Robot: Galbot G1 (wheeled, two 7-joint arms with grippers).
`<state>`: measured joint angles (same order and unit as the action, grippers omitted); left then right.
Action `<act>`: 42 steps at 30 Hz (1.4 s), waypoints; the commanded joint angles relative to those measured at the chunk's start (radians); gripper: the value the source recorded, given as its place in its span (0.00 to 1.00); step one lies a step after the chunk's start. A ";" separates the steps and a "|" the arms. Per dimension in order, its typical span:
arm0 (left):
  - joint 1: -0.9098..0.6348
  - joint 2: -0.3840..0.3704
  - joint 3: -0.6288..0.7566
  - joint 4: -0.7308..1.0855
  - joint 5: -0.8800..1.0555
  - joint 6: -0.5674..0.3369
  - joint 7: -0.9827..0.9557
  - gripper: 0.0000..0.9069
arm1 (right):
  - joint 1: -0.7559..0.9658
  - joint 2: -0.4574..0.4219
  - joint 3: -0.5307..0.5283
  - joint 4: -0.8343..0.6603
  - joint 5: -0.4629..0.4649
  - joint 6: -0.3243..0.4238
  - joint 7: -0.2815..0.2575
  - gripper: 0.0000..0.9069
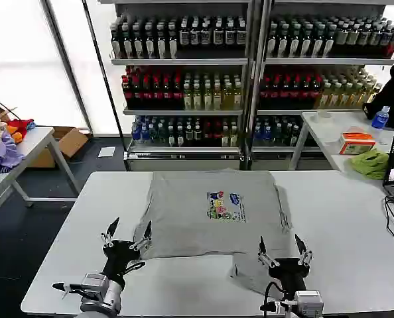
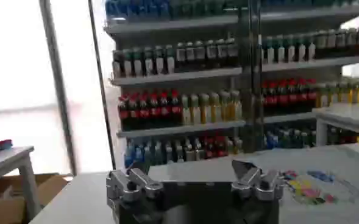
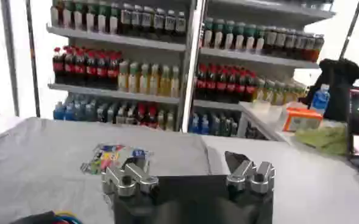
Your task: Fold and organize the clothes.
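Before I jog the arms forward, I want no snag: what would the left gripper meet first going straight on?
Probably nothing on the table: the open left gripper points away from the robot at the shirt's near left edge. It is held well above the table, so it should pass above the cloth.

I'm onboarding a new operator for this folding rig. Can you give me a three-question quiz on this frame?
1. True or false: the grey shirt lies print side up on the white table.
2. Which gripper hovers over the shirt's near left corner? A) left gripper B) right gripper
3. Fill in: both grippers' fingers are ____.

Key: 1 true; 2 A; 3 open.
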<state>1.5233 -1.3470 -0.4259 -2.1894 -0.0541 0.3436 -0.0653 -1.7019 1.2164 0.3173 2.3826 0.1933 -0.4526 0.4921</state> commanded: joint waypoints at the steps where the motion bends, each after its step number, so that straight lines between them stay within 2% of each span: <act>1: 0.003 0.029 0.028 0.038 0.032 0.053 0.036 1.00 | -0.034 -0.008 -0.003 0.018 0.058 -0.006 0.035 1.00; 5: -0.016 0.041 0.034 0.089 -0.015 0.070 0.014 1.00 | -0.071 -0.025 -0.002 0.002 0.117 -0.013 0.084 1.00; 8: -0.025 0.046 0.029 0.110 -0.042 0.088 0.010 1.00 | -0.089 -0.035 -0.003 -0.006 0.154 -0.021 0.098 1.00; 26: -0.044 0.055 0.050 0.174 -0.100 0.107 -0.004 1.00 | -0.082 -0.019 -0.028 -0.070 0.151 -0.005 0.115 1.00; 40: -0.073 0.071 0.006 0.236 -0.163 0.102 -0.007 1.00 | -0.084 0.014 -0.059 -0.108 0.131 0.005 0.108 1.00; 41: -0.073 0.072 0.007 0.237 -0.163 0.102 -0.007 1.00 | -0.084 0.014 -0.060 -0.109 0.130 0.005 0.108 0.91; 42: -0.073 0.072 0.007 0.239 -0.162 0.101 -0.007 1.00 | -0.084 0.016 -0.062 -0.112 0.130 0.006 0.107 0.87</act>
<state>1.4563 -1.2768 -0.4124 -1.9675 -0.1963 0.4414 -0.0716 -1.7777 1.2340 0.2573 2.2636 0.3220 -0.4398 0.5909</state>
